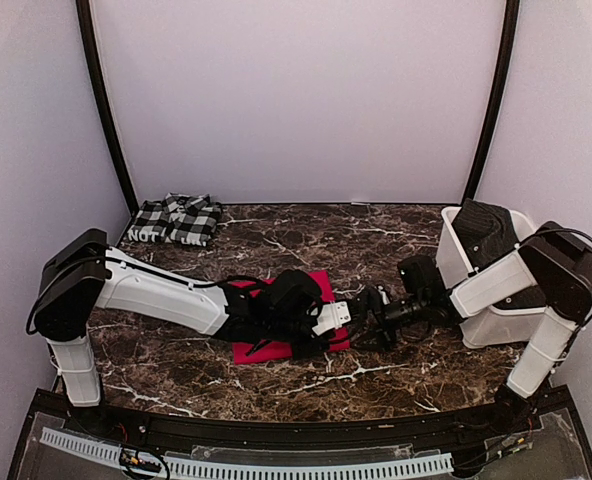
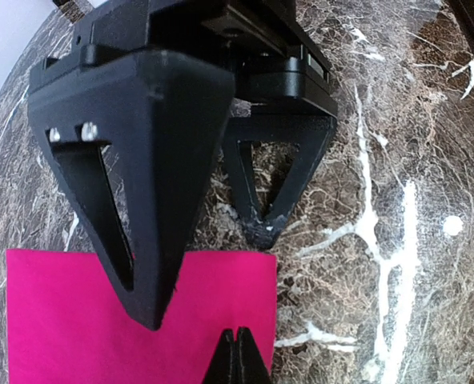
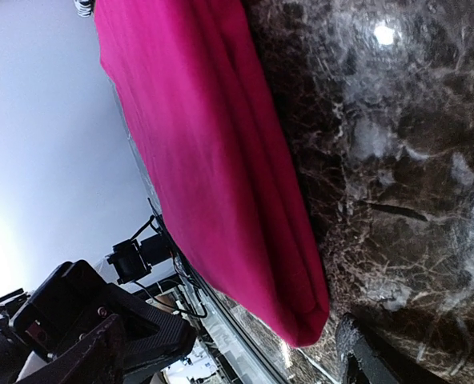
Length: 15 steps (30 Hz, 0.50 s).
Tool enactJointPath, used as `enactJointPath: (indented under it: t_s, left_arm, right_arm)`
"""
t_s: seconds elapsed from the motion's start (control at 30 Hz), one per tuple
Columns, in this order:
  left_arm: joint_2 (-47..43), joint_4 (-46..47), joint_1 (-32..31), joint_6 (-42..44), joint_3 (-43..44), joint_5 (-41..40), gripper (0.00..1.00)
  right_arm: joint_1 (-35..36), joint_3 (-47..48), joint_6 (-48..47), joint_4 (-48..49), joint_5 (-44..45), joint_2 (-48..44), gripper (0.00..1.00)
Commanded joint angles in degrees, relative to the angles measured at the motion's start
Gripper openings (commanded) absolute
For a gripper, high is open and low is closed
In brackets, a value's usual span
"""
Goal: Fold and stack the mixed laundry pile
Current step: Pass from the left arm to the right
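Observation:
The bright red garment (image 1: 276, 350) lies folded flat on the marble table, mid front. My left arm stretches across it. The left gripper (image 2: 239, 356) is shut, its tips pressed together low over the red cloth (image 2: 61, 320) near its corner, with no cloth visibly between them. My right gripper (image 1: 368, 318) faces it from the right and is open. One of its fingers (image 2: 149, 240) is over the red cloth, the other on bare table beyond the edge. In the right wrist view the corner of the folded red cloth (image 3: 213, 160) sits between those open jaws. The black-and-white checked garment (image 1: 176, 218) lies folded at the back left.
A white plastic bin (image 1: 476, 322) stands at the right behind the right arm, with dark cloth (image 1: 486, 232) draped in its top. Purple walls close the back and sides. Bare marble table (image 1: 366, 240) stretches between the checked garment and the bin.

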Motion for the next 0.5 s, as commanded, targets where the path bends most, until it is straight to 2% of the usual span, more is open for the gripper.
enactJointPath:
  t_s: [0.0,0.1,0.23,0.4,0.47]
  left_arm:
    - [-3.2,1.4,0.0,0.0,-1.2,1.3,0.0]
    - [-3.1,-0.3,0.0,0.5,-0.8,1.7,0.0]
    - [-1.2,-3.1,-1.0,1.5,1.5,1.1,0.15]
    - [3.8,-5.1,-1.0,1.5,4.5,-0.4,0.27]
    - [5.9,-5.6,-0.9,1.5,5.7,-0.8,0.29]
  right_arm:
    - [1.5,2.3,4.0,5.5,-1.3,2.2,0.86]
    - [1.8,3.0,4.5,4.7,-1.0,2.4,0.86]
    - [1.5,2.3,3.4,1.3,0.9,0.2,0.85]
    - [0.7,1.0,3.1,1.3,1.0,-0.3,0.85]
    - [0.7,0.9,3.4,2.0,0.4,0.1,0.85]
